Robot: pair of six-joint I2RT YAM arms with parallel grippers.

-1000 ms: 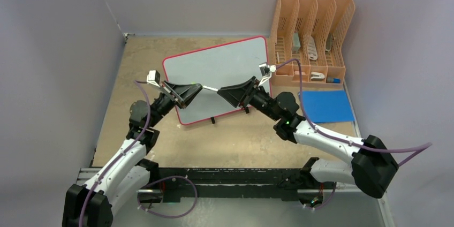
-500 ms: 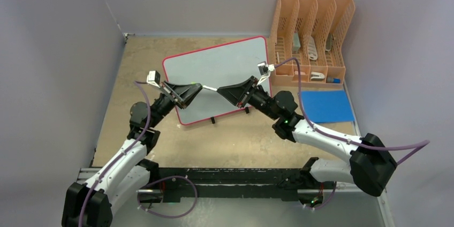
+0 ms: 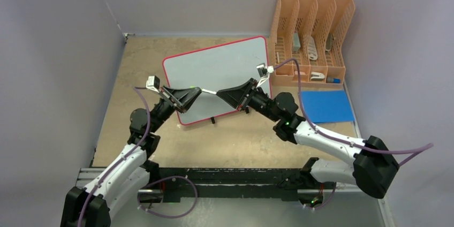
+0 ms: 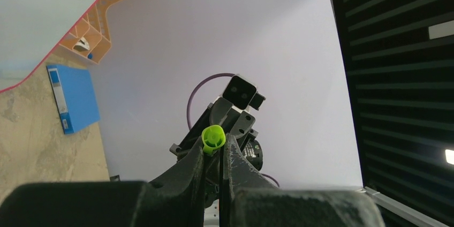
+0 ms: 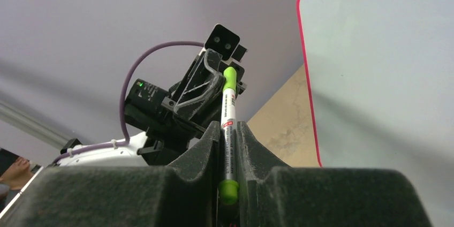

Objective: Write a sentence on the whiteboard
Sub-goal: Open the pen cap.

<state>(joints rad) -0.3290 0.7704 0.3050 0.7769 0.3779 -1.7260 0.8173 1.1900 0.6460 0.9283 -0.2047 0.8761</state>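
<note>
Top external: whiteboard (image 3: 219,69) stands propped up mid-table and no writing shows on it. Both arms meet above the whiteboard's middle. Left gripper (image 3: 194,93) and right gripper (image 3: 225,93) face each other, tip to tip, with a marker (image 3: 210,90) bridging the gap between them. Orange file rack (image 3: 313,29) stands just right of the whiteboard; blue folder (image 3: 325,105) lies off its near right corner.

Left wrist: left gripper (image 4: 214,149) is clamped on the green cap (image 4: 213,138), which is seen end-on. The right gripper sits directly behind the cap, in line with it. A whiteboard corner (image 4: 43,2) shows at upper left.

Right wrist: right gripper (image 5: 229,130) is closed tight on the marker (image 5: 228,112) barrel, label up. The far green end is seated in the left gripper (image 5: 209,93). The whiteboard (image 5: 385,66) lies to the right, its face bare.

Judgement: one gripper on the cap and one on the barrel, both on one axis, suits a straight pull to uncap. The cap looks seated, but I cannot tell for sure. Held above the whiteboard, the tip still has some way to go to the writing surface. Writing not yet begun.
</note>
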